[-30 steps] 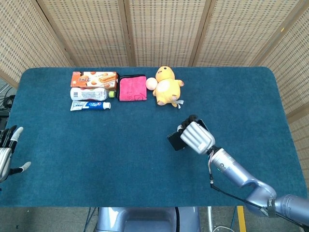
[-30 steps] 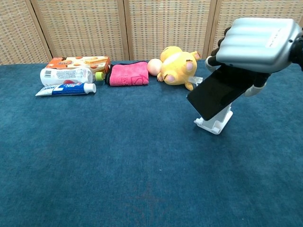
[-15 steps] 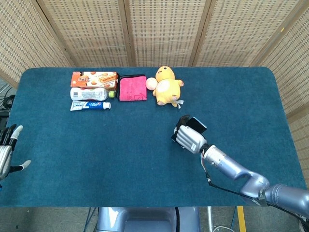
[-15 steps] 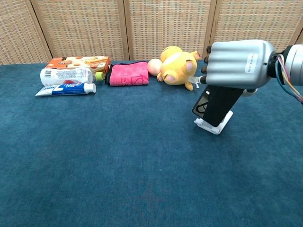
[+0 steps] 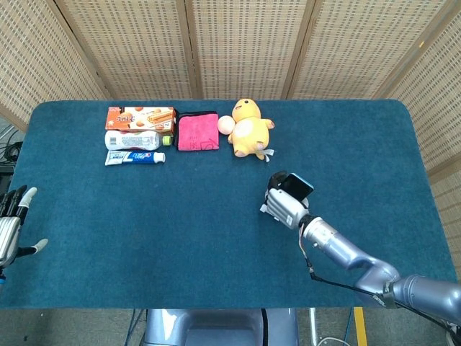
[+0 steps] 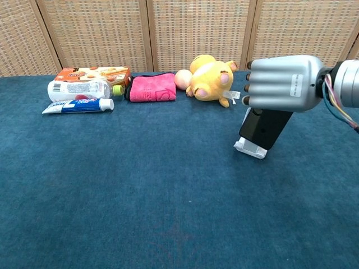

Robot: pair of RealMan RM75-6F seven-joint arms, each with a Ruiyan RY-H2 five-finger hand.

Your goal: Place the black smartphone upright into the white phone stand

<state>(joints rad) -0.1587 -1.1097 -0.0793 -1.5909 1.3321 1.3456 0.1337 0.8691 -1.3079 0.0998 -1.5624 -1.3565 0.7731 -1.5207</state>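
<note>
The black smartphone (image 6: 263, 129) is held nearly upright with its lower end at the white phone stand (image 6: 250, 148) on the blue table. My right hand (image 6: 280, 84) grips the phone's upper part from above and hides it in the chest view. In the head view the phone's top edge (image 5: 296, 184) shows above the right hand (image 5: 283, 205); the stand is partly hidden there. My left hand (image 5: 10, 227) hangs at the table's far left edge with fingers apart, holding nothing.
Along the table's back lie a yellow plush toy (image 6: 210, 77), a pink cloth (image 6: 152, 87), a snack box (image 6: 92, 73), a white bottle (image 6: 78, 89) and a toothpaste tube (image 6: 77, 105). A woven screen stands behind the table.
The right hand has turned the phone from a steep tilt to nearly upright and brought its bottom end to the stand. The left hand has stayed put.
</note>
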